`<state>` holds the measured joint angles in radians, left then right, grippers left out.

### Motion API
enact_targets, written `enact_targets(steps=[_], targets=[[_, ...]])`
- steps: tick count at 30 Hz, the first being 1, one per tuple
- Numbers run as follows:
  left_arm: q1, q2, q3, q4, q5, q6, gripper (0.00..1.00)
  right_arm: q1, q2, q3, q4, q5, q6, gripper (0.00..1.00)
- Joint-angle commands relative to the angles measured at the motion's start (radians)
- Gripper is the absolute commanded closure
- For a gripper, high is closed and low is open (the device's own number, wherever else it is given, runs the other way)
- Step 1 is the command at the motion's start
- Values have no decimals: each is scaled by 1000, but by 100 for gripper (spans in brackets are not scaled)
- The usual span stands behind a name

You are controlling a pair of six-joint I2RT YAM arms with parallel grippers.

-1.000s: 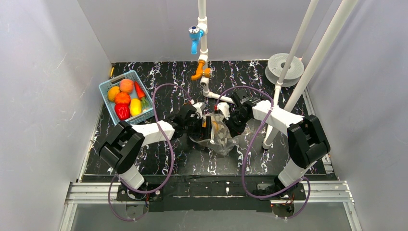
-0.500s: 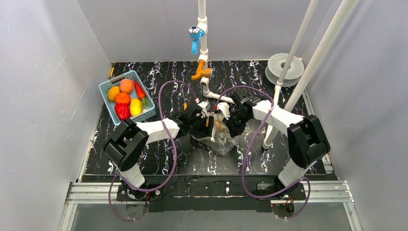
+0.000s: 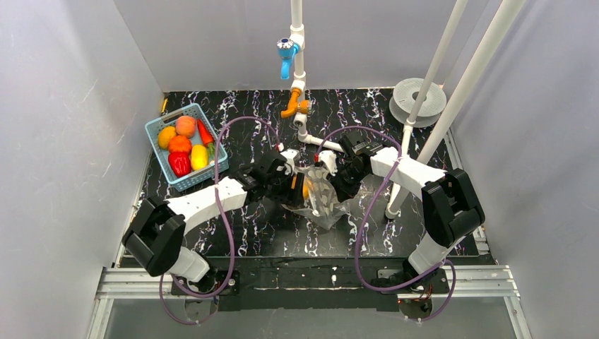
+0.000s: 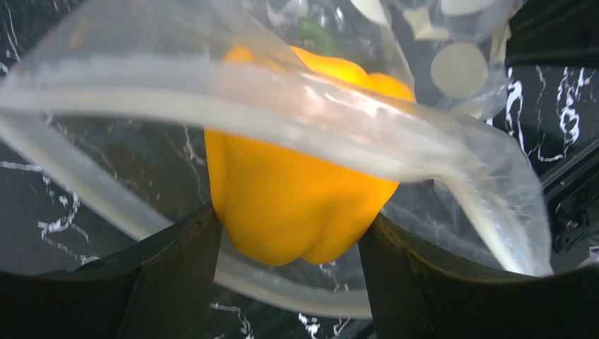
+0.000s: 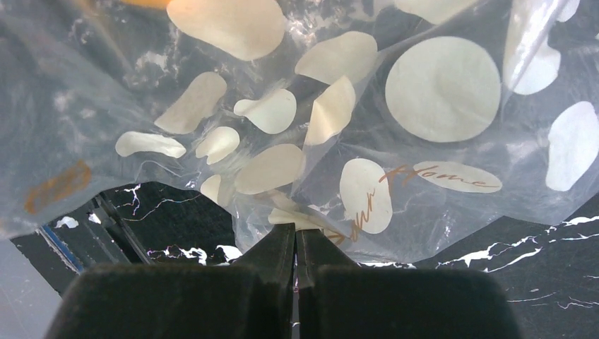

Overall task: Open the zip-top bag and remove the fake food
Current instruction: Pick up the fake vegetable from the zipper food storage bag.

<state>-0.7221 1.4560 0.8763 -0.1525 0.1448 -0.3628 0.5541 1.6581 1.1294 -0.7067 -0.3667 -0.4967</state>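
Observation:
The zip-top bag (image 3: 323, 203), clear with white dots, lies mid-table between both arms with its mouth toward the left arm. My left gripper (image 4: 286, 226) reaches into the open mouth (image 4: 212, 92) and is shut on a piece of fake food, a yellow bell pepper (image 4: 297, 198), which is pinched between both fingers. From above the pepper (image 3: 306, 189) shows just inside the bag. My right gripper (image 5: 297, 233) is shut on a fold of the bag's (image 5: 395, 106) edge and holds it up. Several other fake food pieces (image 3: 182, 148) sit in the basket.
A light blue basket (image 3: 169, 115) stands at the back left. White pipework with a blue valve (image 3: 286, 51) and an orange valve (image 3: 293, 107) rises at the back centre. A grey spool (image 3: 418, 99) and two slanted white poles (image 3: 431, 78) are on the right.
My left jaws have narrowed onto the yellow pepper inside the bag, and the left arm's elbow has swung toward the near left. The right gripper has held still on the bag.

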Motion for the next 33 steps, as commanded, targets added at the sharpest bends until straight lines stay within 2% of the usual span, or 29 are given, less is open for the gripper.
enact_targets(steps=[1, 6, 23, 33], targets=[[10, -97, -17, -160, 7, 4, 100, -2, 2, 9, -16, -16, -8, 99], [24, -169, -6, -214, -8, 4, 100, -2, 5, 9, -16, -17, -9, 99], [117, -255, 52, -390, -19, 73, 100, -1, 6, 9, -20, -21, -13, 99], [285, -355, 86, -458, -38, 105, 100, -1, 9, 9, -20, -25, -15, 99]])
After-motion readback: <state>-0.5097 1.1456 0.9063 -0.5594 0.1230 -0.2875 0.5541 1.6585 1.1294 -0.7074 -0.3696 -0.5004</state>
